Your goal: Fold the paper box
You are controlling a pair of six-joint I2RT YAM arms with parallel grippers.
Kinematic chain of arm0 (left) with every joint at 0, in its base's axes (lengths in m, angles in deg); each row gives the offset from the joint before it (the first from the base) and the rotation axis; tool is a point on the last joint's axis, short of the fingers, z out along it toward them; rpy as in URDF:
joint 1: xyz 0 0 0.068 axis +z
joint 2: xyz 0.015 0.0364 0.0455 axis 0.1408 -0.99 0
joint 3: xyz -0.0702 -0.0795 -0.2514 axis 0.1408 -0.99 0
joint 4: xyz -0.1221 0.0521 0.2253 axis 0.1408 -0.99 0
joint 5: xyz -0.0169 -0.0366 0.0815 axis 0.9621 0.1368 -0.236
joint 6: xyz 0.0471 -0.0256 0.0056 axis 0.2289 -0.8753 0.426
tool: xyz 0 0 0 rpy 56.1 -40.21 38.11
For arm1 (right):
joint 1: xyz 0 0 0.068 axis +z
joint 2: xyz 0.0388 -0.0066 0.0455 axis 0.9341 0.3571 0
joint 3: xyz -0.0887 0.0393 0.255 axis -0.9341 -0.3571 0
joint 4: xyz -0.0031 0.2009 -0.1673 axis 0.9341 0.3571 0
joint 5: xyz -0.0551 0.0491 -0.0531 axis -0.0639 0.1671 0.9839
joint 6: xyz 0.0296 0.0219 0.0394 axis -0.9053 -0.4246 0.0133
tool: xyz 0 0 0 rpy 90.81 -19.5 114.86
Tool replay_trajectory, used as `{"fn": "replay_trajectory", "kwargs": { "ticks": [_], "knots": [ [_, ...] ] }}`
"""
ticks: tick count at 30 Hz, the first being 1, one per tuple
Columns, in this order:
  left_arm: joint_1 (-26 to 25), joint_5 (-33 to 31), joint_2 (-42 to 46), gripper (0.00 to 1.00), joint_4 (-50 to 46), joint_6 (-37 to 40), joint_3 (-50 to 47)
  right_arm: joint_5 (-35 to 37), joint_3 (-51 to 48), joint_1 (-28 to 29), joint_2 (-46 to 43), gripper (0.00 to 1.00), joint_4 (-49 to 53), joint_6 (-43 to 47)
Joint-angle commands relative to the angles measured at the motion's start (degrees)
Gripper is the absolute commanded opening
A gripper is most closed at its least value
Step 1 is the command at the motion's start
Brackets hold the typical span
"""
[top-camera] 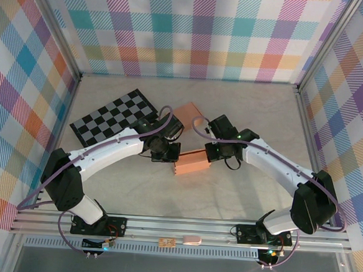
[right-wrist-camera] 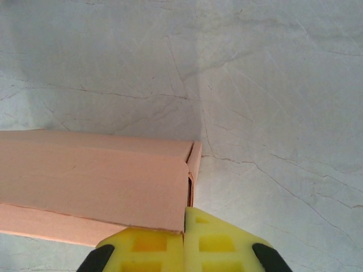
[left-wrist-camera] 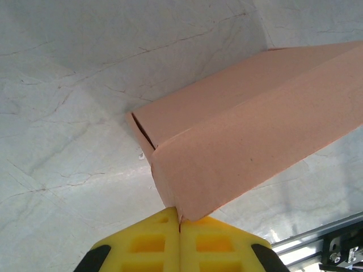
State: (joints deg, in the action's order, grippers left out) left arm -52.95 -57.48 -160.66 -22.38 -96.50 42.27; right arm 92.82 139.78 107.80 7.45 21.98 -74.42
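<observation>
While closed left fingers (left-wrist-camera: 150, 241) and closed right fingers (right-wrist-camera: 212, 241) press the paper box (top-camera: 192, 165) at both ends, end-flap folding looks underway. Next: push inward evenly.

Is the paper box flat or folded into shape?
Folded: the paper box forms a long block with raised walls; one end seam gapes slightly.

Closed left gripper (left-wrist-camera: 180, 222) pinches the paper box (left-wrist-camera: 255, 141) corner.

Plenty of bare table (top-camera: 252, 110) is left at the back right and near front. The middle is blocked by the box (top-camera: 192, 166), hemmed in by the left gripper (top-camera: 172, 155) and right gripper (top-camera: 212, 157). The back left is taken by the checkerboard mat (top-camera: 114, 116).
</observation>
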Motion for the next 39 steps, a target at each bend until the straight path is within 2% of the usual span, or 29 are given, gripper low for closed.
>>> {"fn": "replay_trajectory", "kwargs": {
  "ticks": [1,25,34,39],
  "knots": [
    [-0.72,2.10,-0.31,0.05,-0.40,-2.43,1.27,-0.24,-1.72,0.74,-0.17,0.00,3.14,-0.93],
    [2.51,9.07,-2.26,0.05,-0.12,-8.07,3.97,0.03,-2.07,1.07,-0.45,0.00,3.07,-1.35],
    [4.06,11.49,-3.57,0.05,-1.39,-7.35,5.67,0.20,-2.17,1.25,-0.43,0.00,3.19,-1.44],
    [4.00,11.43,-2.13,0.05,-1.48,-6.50,2.46,0.44,-2.16,1.27,-0.44,0.00,3.25,-1.50]
  ]
}}
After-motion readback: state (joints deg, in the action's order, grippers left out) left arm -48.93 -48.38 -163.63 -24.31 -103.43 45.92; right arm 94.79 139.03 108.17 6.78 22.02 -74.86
